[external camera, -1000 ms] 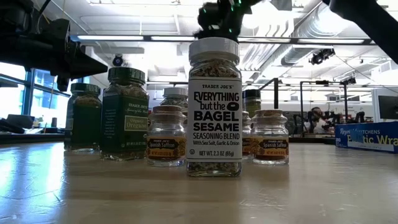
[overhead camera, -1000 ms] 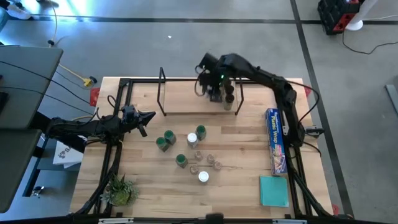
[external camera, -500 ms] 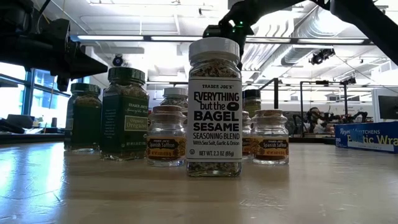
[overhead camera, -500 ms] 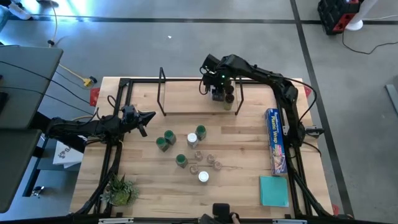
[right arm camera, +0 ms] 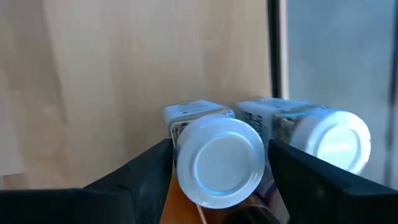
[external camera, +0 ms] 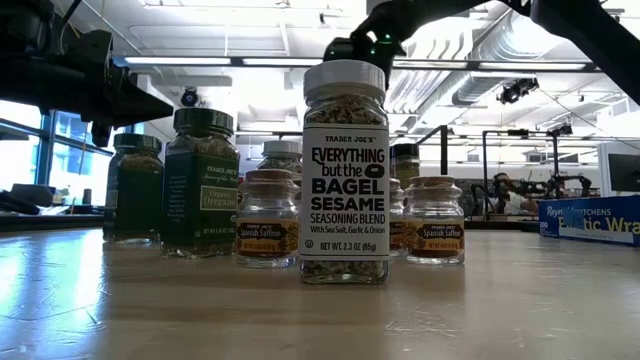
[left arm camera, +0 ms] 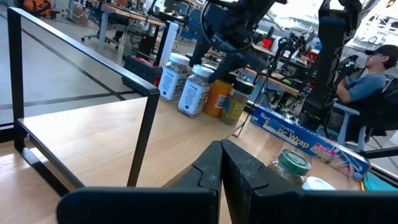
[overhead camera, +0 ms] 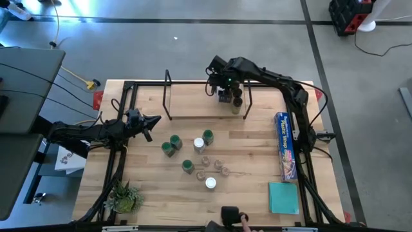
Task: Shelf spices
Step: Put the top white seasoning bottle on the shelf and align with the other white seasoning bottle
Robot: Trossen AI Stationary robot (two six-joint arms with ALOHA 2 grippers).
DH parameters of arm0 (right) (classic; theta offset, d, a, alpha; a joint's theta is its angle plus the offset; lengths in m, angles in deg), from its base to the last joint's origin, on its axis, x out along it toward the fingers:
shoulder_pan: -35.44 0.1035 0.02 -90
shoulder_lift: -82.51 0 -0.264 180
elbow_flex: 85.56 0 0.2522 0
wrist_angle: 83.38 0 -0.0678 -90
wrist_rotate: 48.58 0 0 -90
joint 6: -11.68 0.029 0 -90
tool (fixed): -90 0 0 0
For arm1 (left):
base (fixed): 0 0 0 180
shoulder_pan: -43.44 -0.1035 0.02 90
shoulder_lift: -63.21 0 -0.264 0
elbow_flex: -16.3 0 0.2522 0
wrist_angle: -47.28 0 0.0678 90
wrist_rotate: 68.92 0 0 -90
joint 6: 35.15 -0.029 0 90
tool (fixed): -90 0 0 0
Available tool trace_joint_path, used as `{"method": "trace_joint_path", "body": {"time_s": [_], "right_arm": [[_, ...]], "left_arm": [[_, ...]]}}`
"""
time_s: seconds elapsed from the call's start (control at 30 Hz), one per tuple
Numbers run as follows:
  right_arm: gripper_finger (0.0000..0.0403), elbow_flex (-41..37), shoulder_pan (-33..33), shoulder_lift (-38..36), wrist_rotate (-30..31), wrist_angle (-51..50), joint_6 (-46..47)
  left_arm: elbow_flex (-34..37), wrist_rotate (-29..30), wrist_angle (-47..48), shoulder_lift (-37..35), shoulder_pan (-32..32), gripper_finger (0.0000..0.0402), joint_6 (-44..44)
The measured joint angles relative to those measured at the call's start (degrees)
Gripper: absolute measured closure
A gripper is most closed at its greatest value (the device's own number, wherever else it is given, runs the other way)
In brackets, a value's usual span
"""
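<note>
A: Count of spice jars on the desk, high view: green lids four; white-lidded jars two; small clear jars about four or five, bunched too close for a firm number.

B: On the shelf: a cluster of about four jars at its right end. Left wrist view shows two white-lidded, one orange, one darker.

A: Orientation: all jars upright, long axis vertical. The shelf plank runs left to right along the far edge of the desk, black hoops at each end.

B: Right hand: arm reaches from the right side of the desk over the shelf, hand pointing down above the cluster. Fingers stand apart on either side of one white-lidded shelf jar, with a narrow gap visible at each side; no clamp on it.

A: Left hand: low over the left of the desk, pointing right, fingers pressed together, empty.
</note>
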Motion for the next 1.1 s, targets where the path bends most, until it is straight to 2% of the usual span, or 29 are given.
{"method": "trace_joint_path", "body": {"time_s": [0.17,0.33,0.6,0.67,0.77,0.9,0.97,1.1], "right_arm": [[0.0145,0.0,0.0,0.0,1.7,-0.5,0.4],[0.0144,1.2,0.0,0.0,1.9,-2.1,5.5],[0.0144,8.7,0.0,-0.1,1.8,-6.3,8.0],[0.0144,10.8,0.3,-0.1,0.2,-6.6,8.0],[0.0149,12.6,0.8,-0.1,-5.8,-4.8,8.0],[0.0185,10.3,2.3,-0.1,-10.9,3.2,10.0],[0.0215,8.2,2.9,0.2,-10.5,5.8,10.8],[0.0287,5.1,3.2,1.2,-6.0,8.5,13.4]], "left_arm": [[0.0,0.0,0.0,0.0,0.0,0.0396,0.0],[0.0,0.0,0.0,0.0,0.0,0.0396,0.0],[0.0,0.0,0.0,0.0,0.0,0.0396,0.0],[0.0,0.0,0.0,0.0,0.0,0.0397,0.0],[0.0,0.0,0.0,0.0,0.0,0.0396,0.0],[0.0,0.0,0.0,0.0,0.0,0.0396,0.0],[0.0,0.0,0.0,0.0,0.0,0.0396,0.0],[0.0,0.0,0.0,0.0,0.0,0.0396,0.0]]}}
